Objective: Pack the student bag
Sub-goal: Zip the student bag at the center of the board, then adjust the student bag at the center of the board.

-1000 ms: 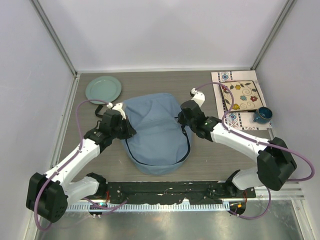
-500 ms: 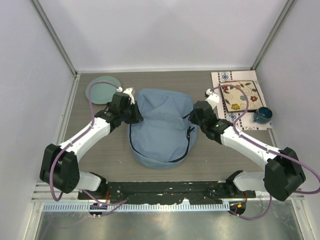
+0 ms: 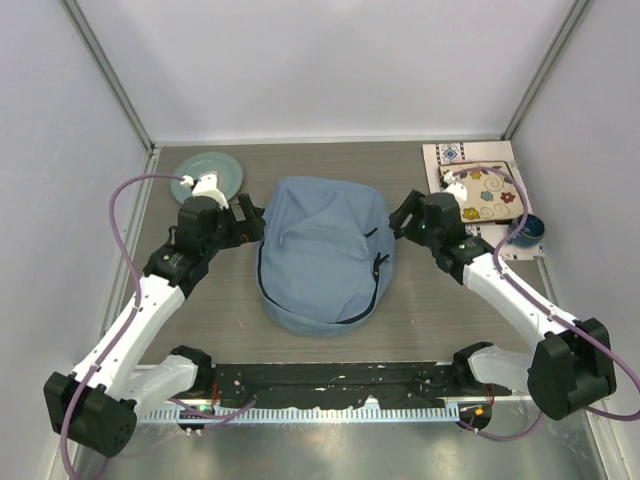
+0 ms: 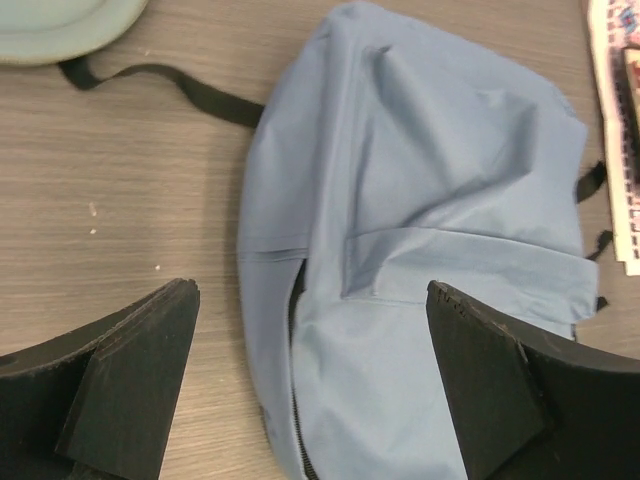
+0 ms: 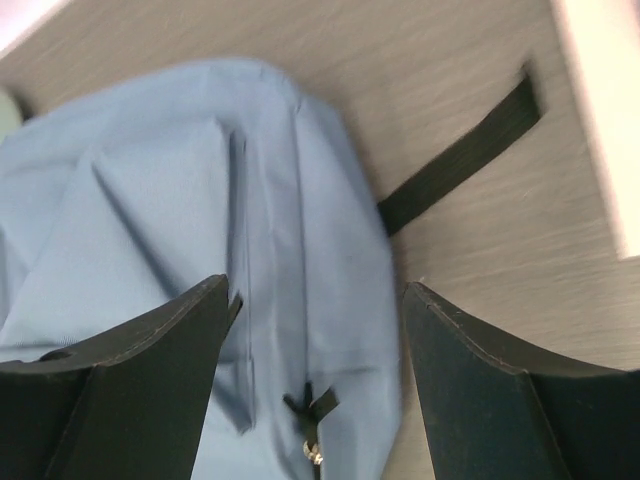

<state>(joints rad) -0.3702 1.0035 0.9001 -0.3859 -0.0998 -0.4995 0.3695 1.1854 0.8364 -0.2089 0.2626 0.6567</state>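
Far left, back of the table (image 3: 210,320): a pale green plate (image 3: 207,177).

Just right of the plate is your left gripper (image 3: 250,217). Its jaws are spread wide with nothing between them, and it points at the left flank of the student bag (image 3: 322,255). From the left wrist, a black strap (image 4: 170,80) trails over the wood toward the plate's rim.

Centre: the bag lies on the table between your two arms, rounded and dusty blue. A dark zipper (image 3: 378,285) curves along its right side.

Right of the bag is your right gripper (image 3: 400,214), at the bag's far right edge. Its jaws are wide too and hold nothing. You cannot tell from above whether either gripper touches the fabric. From the right wrist, the zipper pull (image 5: 312,410) sits below the jaws, and a second strap (image 5: 460,160) lies flat on the wood.

Far right: a patterned mat (image 3: 450,155) carries a floral tile (image 3: 487,192). A blue mug (image 3: 527,231) stands at the mat's near right corner.
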